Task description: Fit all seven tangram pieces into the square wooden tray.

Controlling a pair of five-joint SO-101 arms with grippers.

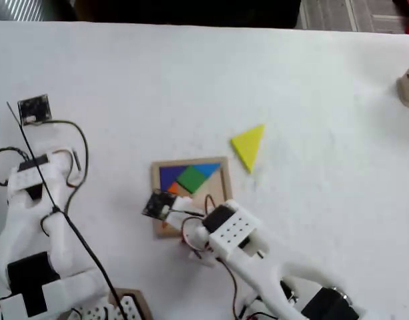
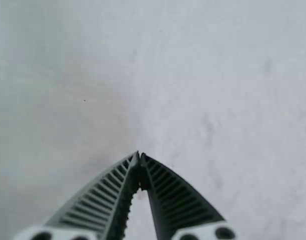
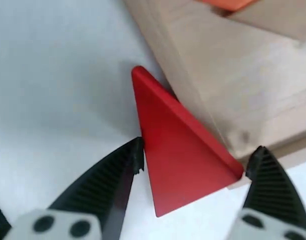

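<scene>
Tagger: Logged dark ribbed fingers (image 3: 108,185) of right gripper (image 3: 197,152) spread apart, straddling red triangle (image 3: 175,150). Saw one tip touching its edge, the other right at its corner. Couldn't confirm a real clamp.

Checker: Placed that triangle where?

Tagger: Found it on white table (image 3: 53,75), outside wooden tray (image 3: 227,80), one side pressed along the tray's outer wall. Couldn't tell whether flat or tipped up. Caught orange piece (image 3: 225,4) inside the tray, just past the rim.

Checker: Checked the other side?

Tagger: Yes. Marked left gripper (image 2: 140,159) with fingers (image 2: 177,200) closed together, tips meeting, white table beneath.

Checker: Covered the high view?

Tagger: Done. Noted right arm (image 1: 237,233) sitting over the tray's near edge and hiding that corner. Counted inside the tray: blue piece (image 1: 167,177), green piece (image 1: 191,179), light blue piece (image 1: 207,169), plus the orange piece as a sliver beside the blue. Saw bare wood along the tray's right side. Tagged yellow triangle (image 1: 247,147) lying on the table near the tray's far right corner, not touching it. Marked left arm (image 1: 31,200) folded back at the table's left edge, well apart from the tray.
</scene>
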